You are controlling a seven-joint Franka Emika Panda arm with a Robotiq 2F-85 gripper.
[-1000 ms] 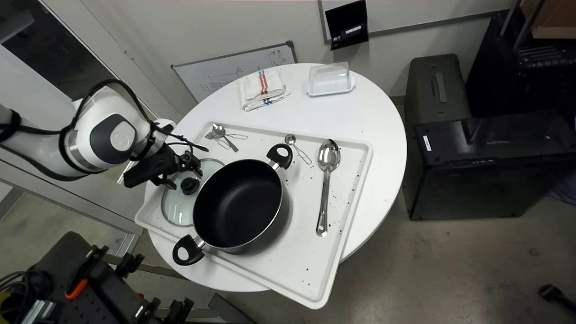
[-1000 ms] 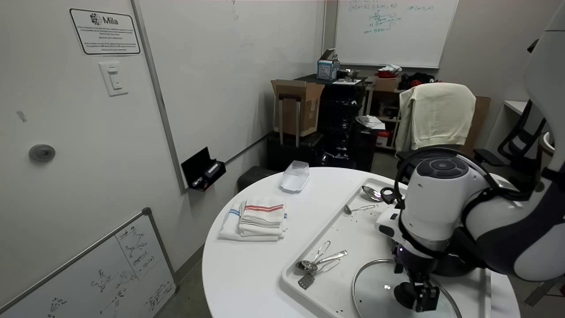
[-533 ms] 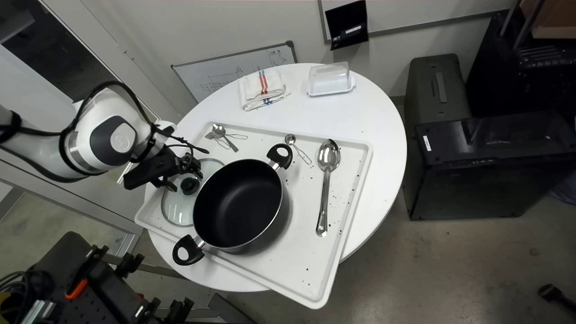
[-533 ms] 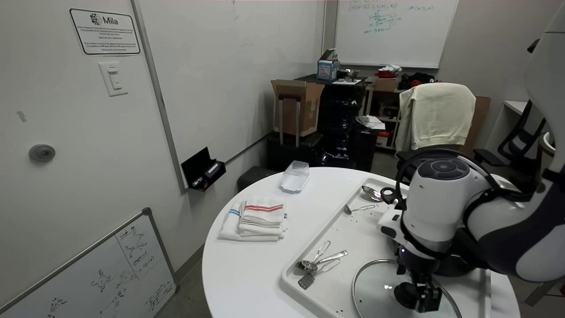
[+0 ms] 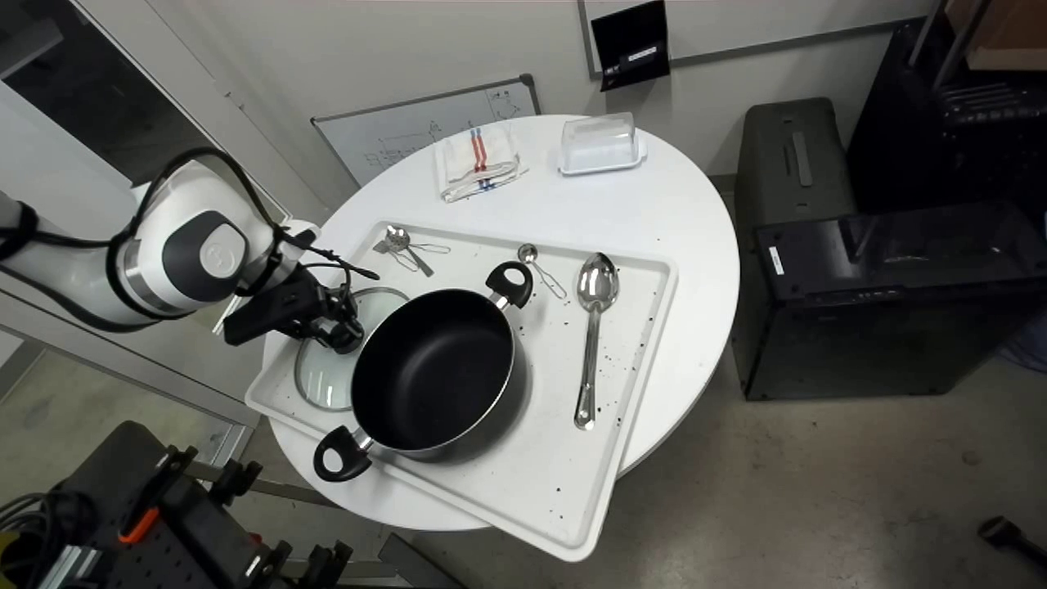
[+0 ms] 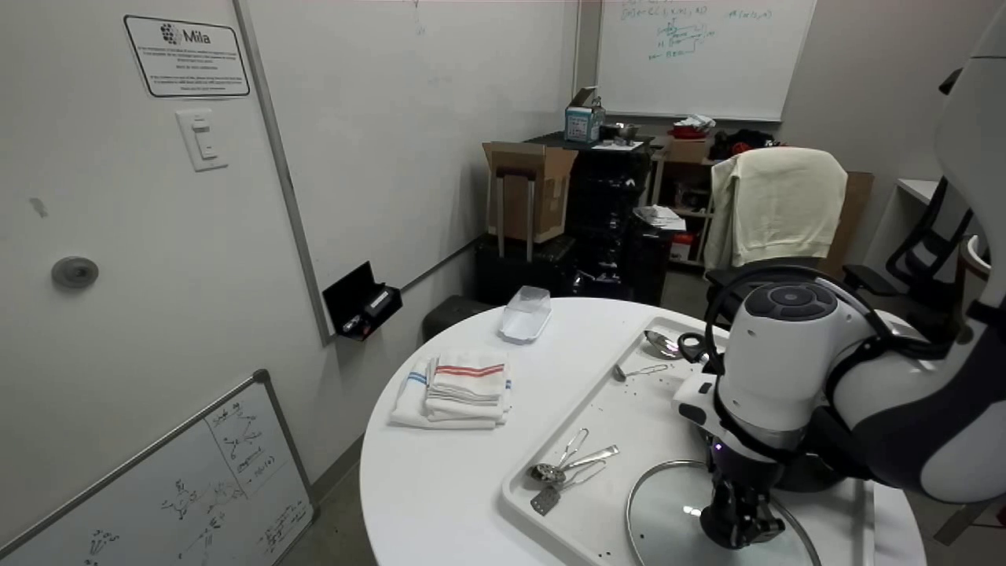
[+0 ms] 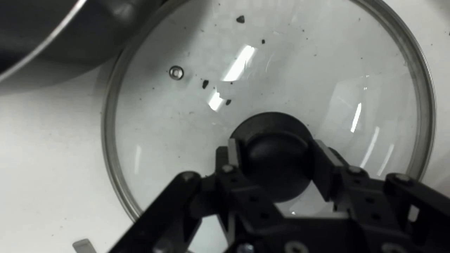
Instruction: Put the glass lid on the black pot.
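The glass lid lies on the tray, its metal rim and dark knob facing up in the wrist view. My gripper is shut on that knob, one finger pad on each side. Close beside the lid stands the black pot, uncovered, with its dark interior and two looped handles. The pot hides part of the lid in an exterior view. Behind the arm, only a bit of the pot shows in an exterior view, while the lid lies under my gripper.
The white tray has a raised rim and scattered dark crumbs. On it lie a large silver spoon, a small ladle and a cluster of small utensils. Folded towels and a clear-lidded dish sit farther back on the round table.
The jaws were apart around the knob before; now they have come together on it. The arm has barely shifted, and the pot stays in the same place.
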